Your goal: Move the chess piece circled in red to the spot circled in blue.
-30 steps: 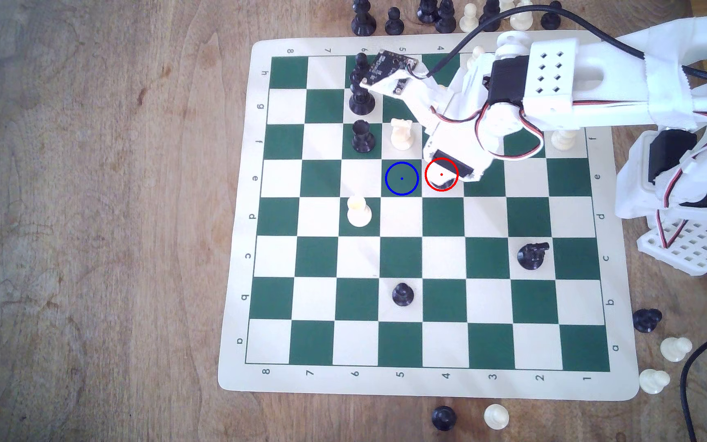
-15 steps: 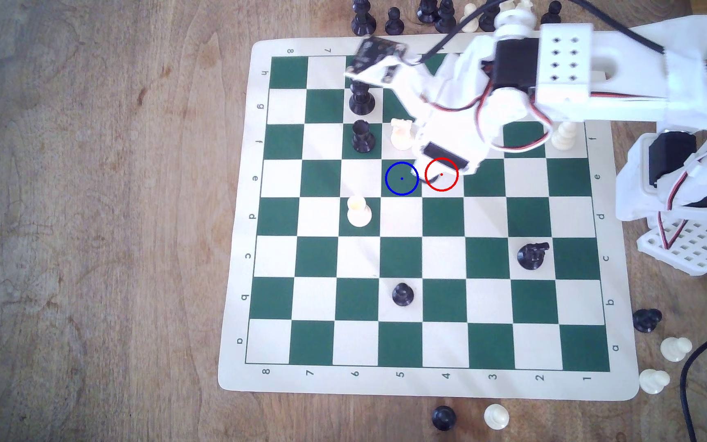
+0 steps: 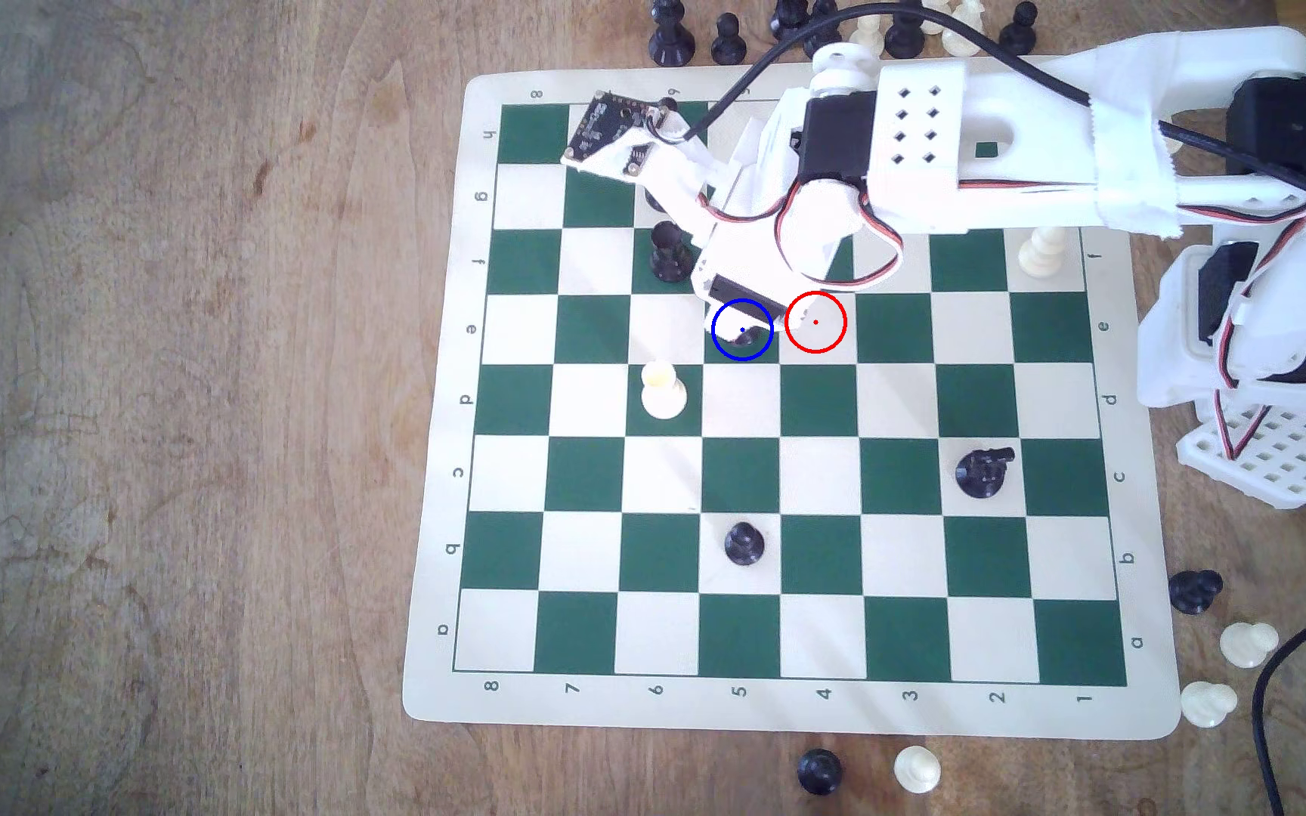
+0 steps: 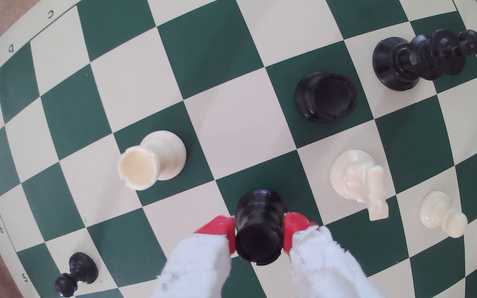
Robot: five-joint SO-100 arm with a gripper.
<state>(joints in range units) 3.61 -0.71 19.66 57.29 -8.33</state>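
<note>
- Black plastic, short and stubby: the chess piece circled in red [image 4: 260, 226] sits clamped between the two red-tipped fingers [image 4: 220, 229], one pad pressed to each side of its body.
- Exterior view: the piece [image 3: 744, 339] shows as a dark shape inside the blue ring, under the gripper [image 3: 740, 318]. The red ring [image 3: 815, 322] on the cream square to that view's right encloses bare board.
- Key relation: the piece is already over the spot circled in blue [image 3: 742, 329], with its long axis roughly upright, pointing up towards the wrist camera. I judge the remaining travel to be straight down, not sideways.
- Cannot tell whether the base touches the chessboard [image 3: 823, 710] or hangs just above it.
- Arm pose: it reaches in from the exterior view's right, forearm level over the upper ranks, wrist bent steeply down onto the square.
- Neighbours: a black rook [image 4: 325, 96] and a white knight [image 4: 357, 180] stand near, a white rook [image 4: 152, 159] on the other side. All stand apart from the fingers.
- Risk, as I see it: letting go before the base is seated could tip it.
</note>
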